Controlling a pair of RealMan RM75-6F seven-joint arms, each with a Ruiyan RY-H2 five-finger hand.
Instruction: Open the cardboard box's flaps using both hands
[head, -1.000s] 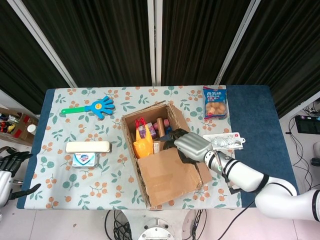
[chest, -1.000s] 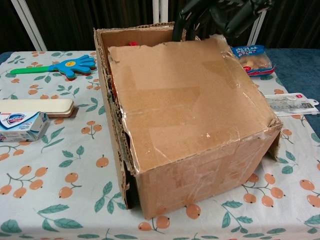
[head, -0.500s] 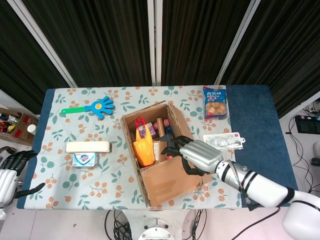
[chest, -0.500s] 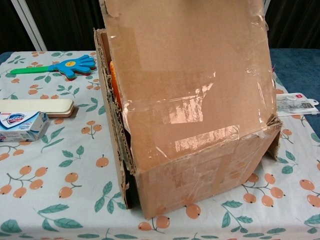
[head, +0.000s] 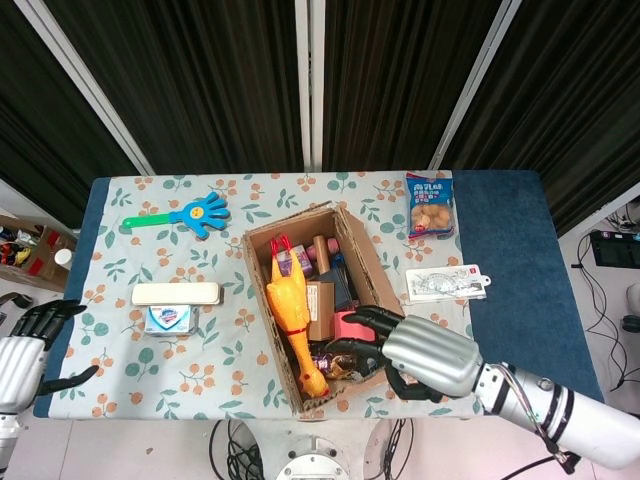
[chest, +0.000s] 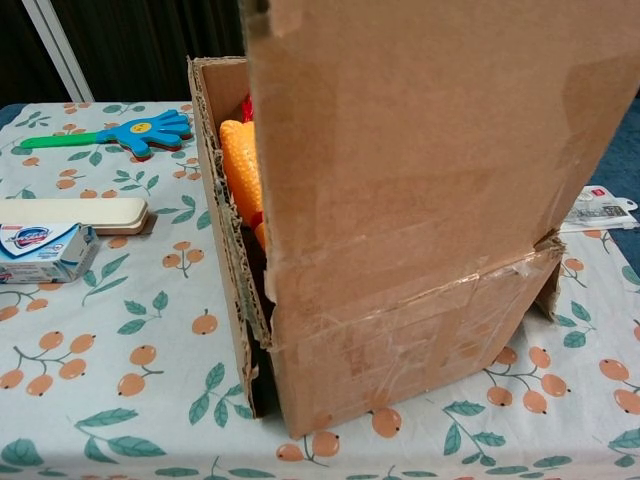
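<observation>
**Near flap raised, right hand at the flap**

Right hand (head: 425, 355) seen only from the head camera, at the near right end of the cardboard box (head: 312, 300); dark fingers (head: 352, 348) at the raised flap, well above the opening. Whether gripping the flap or only pressing against it: cannot tell, the flap itself hardly visible from above. Forearm cut off at the lower right frame corner. Nothing of this hand in the chest view, hidden behind the raised flap (chest: 430, 140), which stands nearly upright and fills most of that picture, top edge cut off by the frame.

Left hand (head: 30, 345) at the far left edge, off the table's corner, partly cropped, fingers apart, holding nothing.

Box near the middle of the table (head: 520, 220), on the floral cloth (head: 220, 340). Long axis running from far to near, slightly slanted, near end pointing toward the robot. Open top showing a yellow rubber chicken (head: 292, 320) lying lengthwise, other contents crowded and hard to make out.

Around it: blue hand-shaped clapper (head: 185, 215), cream case (head: 176, 293), soap box (head: 170, 319), snack bag (head: 430, 204), flat packet (head: 445, 282).
</observation>
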